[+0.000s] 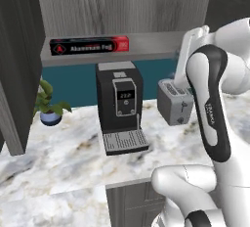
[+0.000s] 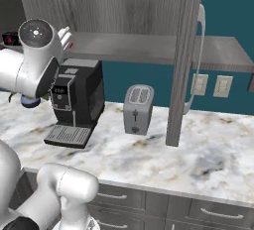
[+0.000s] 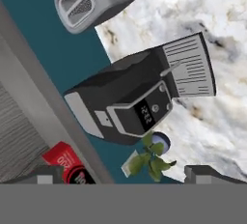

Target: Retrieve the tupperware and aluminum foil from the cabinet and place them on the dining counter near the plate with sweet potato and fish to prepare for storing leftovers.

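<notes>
Gripper (image 3: 120,175) open near black, red-ended aluminum foil (image 1: 90,46).

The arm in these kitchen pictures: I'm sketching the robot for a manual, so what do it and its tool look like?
The arm has glossy white rounded shells with a black band along one link, bearing small pale lettering too fine to read. A joint end shows a dark round cap. The tool ends in two small dark grey blocky fingertips. No loose cables show.
</notes>
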